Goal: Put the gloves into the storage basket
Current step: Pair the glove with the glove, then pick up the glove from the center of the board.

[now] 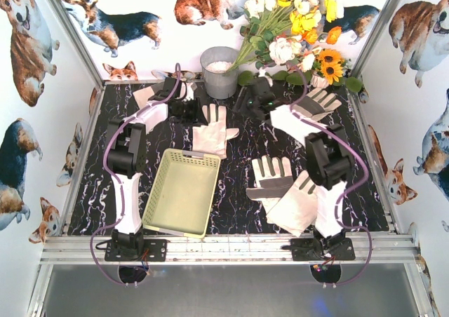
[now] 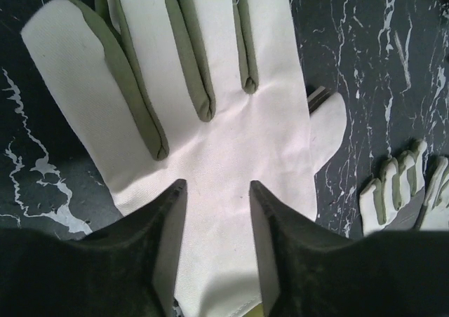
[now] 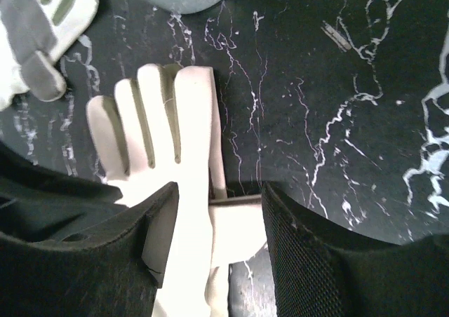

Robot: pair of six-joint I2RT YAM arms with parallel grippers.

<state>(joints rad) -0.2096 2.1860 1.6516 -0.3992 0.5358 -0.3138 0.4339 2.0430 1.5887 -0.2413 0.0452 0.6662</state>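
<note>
A cream glove [image 1: 214,133] lies flat and palm up on the black marble table, its cuff at the far edge of the empty yellow-green storage basket [image 1: 184,191]. My left gripper [image 1: 191,111] hangs over that glove's [image 2: 231,120] palm, jaws [image 2: 218,184] open and pinching nothing. My right gripper [image 1: 254,99] is higher up. It stands open [image 3: 219,189] over what looks like the same glove's [image 3: 161,120] thumb. More gloves lie at the back right [image 1: 317,101], the front right [image 1: 272,175] [image 1: 296,206] and the back left [image 1: 144,96].
A grey metal bucket [image 1: 219,71] stands at the back centre, with a bunch of artificial flowers [image 1: 295,29] to its right. Corgi-print walls close off three sides. An aluminium rail [image 1: 224,250] carries both arm bases along the near edge.
</note>
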